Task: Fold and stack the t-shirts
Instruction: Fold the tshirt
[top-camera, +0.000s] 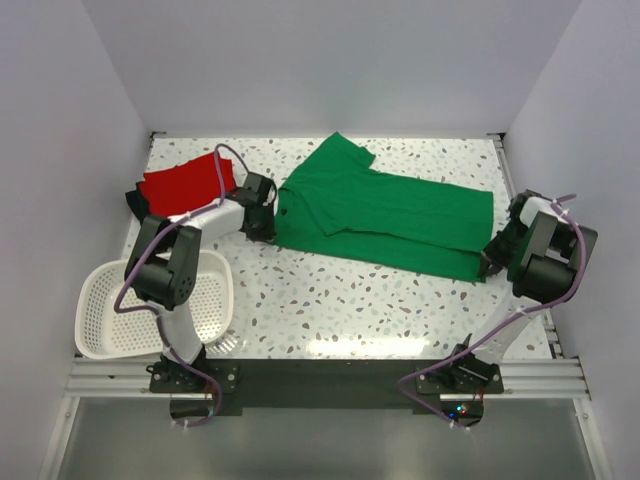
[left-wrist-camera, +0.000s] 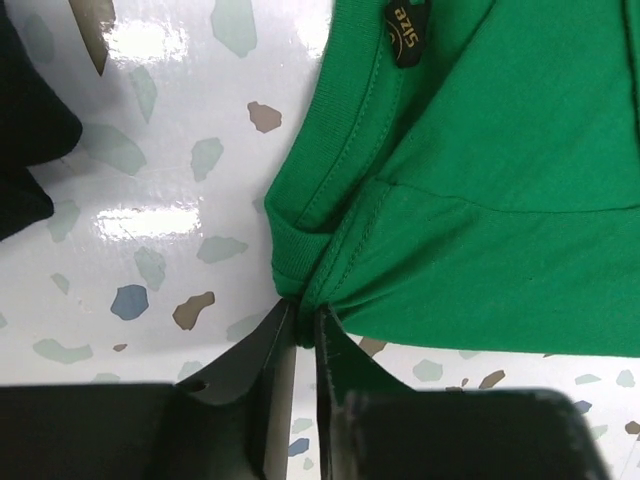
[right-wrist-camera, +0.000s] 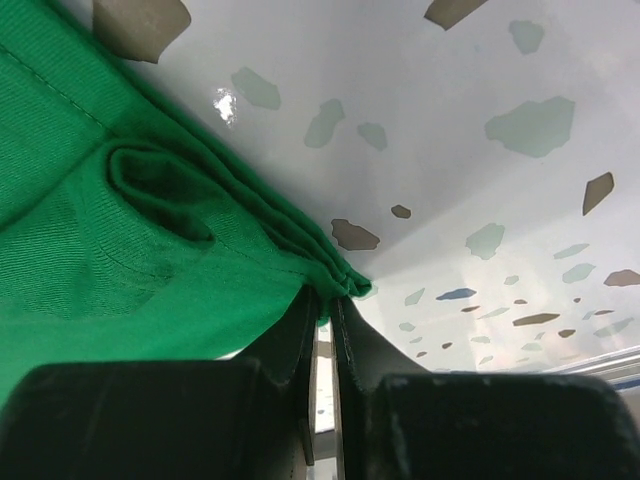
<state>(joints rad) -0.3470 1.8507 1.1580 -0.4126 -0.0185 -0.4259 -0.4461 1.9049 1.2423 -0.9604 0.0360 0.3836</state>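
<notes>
The green t-shirt (top-camera: 385, 215) lies folded lengthwise across the speckled table, collar at the left, hem at the right. My left gripper (top-camera: 266, 226) is shut on the green t-shirt at its shoulder beside the collar; the left wrist view shows the cloth (left-wrist-camera: 480, 200) pinched between the jaws (left-wrist-camera: 303, 322). My right gripper (top-camera: 491, 262) is shut on the green t-shirt's near hem corner, bunched cloth (right-wrist-camera: 150, 250) held at the tips (right-wrist-camera: 328, 300). The red t-shirt (top-camera: 182, 186) lies folded at the back left on the black t-shirt (top-camera: 133, 200), whose edge shows underneath.
A white slotted basket (top-camera: 97, 310) stands at the front left beside the left arm's base. White walls close the table at the back and sides. Bare speckled tabletop (top-camera: 350, 300) stretches in front of the green shirt.
</notes>
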